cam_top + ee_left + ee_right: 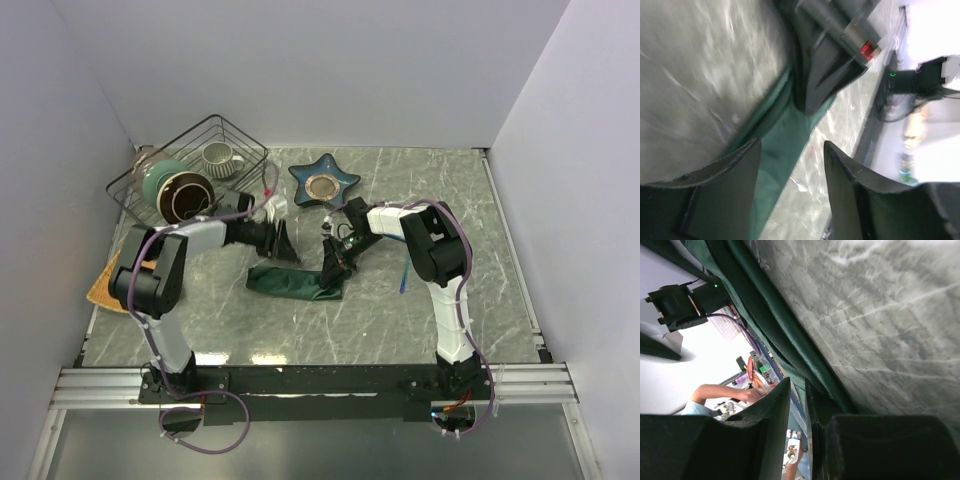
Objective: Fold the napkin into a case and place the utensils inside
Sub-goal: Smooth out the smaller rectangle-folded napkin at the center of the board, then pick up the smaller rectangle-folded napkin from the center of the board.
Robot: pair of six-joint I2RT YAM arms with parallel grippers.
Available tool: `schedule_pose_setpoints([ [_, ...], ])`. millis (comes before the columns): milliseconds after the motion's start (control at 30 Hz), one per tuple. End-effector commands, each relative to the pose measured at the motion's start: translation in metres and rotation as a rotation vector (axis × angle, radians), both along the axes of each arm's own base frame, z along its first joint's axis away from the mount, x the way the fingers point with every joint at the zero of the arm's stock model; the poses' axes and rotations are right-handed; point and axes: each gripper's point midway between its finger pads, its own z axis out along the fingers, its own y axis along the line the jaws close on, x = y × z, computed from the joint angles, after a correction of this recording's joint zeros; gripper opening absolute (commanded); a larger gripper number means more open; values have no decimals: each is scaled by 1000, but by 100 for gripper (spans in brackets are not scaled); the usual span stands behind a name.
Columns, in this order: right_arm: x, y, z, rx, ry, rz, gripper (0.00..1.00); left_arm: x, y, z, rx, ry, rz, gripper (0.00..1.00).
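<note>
now | napkin (290, 282) mid-table, bunched into a long strip | soft, limp, light; best pinched at hemmed edge | right gripper (332, 262) closing at its right end | left gripper (285, 243) released, jaws apart

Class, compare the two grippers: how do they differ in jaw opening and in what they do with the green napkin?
The left gripper has its jaws wide apart with nothing between them. The right gripper has its jaws nearly together, seemingly pinching a fold of the napkin. The left gripper hovers by the napkin's flat left end, while the right gripper pinches at its right end on the table. Both are black and close to the napkin.
</note>
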Motion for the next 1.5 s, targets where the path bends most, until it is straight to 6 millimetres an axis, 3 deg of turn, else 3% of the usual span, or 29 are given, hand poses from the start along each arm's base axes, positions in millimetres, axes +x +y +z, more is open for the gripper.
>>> schedule_pose_setpoints([
  [0, 3, -15, -37, -158, -26, 1, 25, 40, 24, 45, 127, -299, -94, 59],
  [133, 5, -17, -38, -177, -63, 11, 24, 49, 45, 24, 269, -413, -291, 56],
  [267, 8, -16, -38, -184, -94, 24, 24, 43, 49, 3, 320, -398, -425, 56],
  [733, 13, -11, -38, -200, -157, 48, 22, 12, 20, -41, 334, -356, -586, 59],
  [967, 15, -10, -38, -207, -168, 53, 22, -1, 16, -56, 344, -355, -636, 40],
  [1133, 15, -9, -35, -201, -172, 48, 22, -12, 22, -61, 350, -368, -670, 32],
  [1267, 14, -6, -29, -181, -170, 49, 24, -10, 23, -59, 362, -409, -660, 10],
  [1333, 13, -3, -19, -149, -170, 54, 25, -5, 22, -57, 371, -439, -645, 1],
  [1433, 13, -1, 5, -95, -208, 78, 30, 2, 21, -47, 373, -526, -617, 1],
  [1467, 14, -2, 19, -74, -223, 82, 34, 5, 20, -35, 371, -576, -605, 1],
])
